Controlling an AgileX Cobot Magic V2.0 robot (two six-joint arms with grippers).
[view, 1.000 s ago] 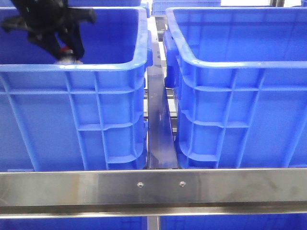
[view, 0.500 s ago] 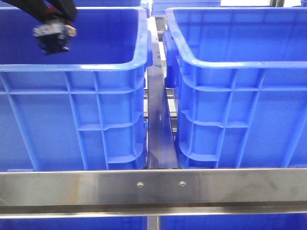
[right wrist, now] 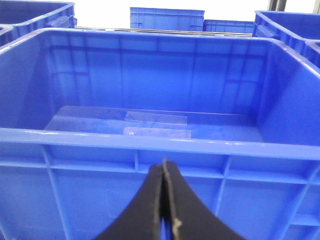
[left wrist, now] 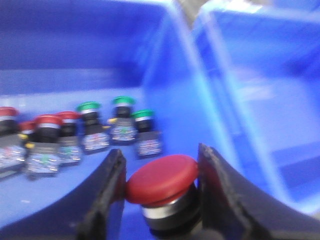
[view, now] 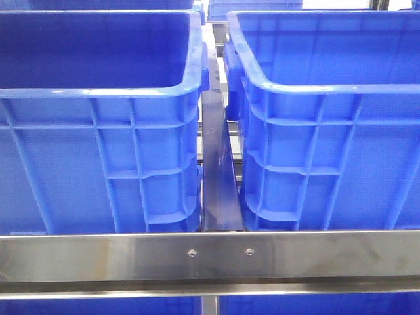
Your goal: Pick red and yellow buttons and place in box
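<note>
In the left wrist view my left gripper (left wrist: 161, 170) is shut on a red button (left wrist: 162, 178) with a silver and black body, held above the floor of the left blue box (left wrist: 100, 60). More red buttons (left wrist: 48, 121) and three green buttons (left wrist: 123, 102) stand in a row on that box's floor. No yellow button shows. My right gripper (right wrist: 164, 175) is shut and empty, in front of the near wall of the right blue box (right wrist: 150, 145), whose floor holds only clear tape. Neither gripper shows in the front view.
The front view shows the left box (view: 98, 92) and the right box (view: 328, 85) side by side, a narrow metal gap (view: 216, 170) between them, and a steel rail (view: 210, 256) along the front. More blue crates (right wrist: 167, 19) stand behind.
The left gripper was inside the left box in the front view, rose with the button toward the top left, and has now left that view.
</note>
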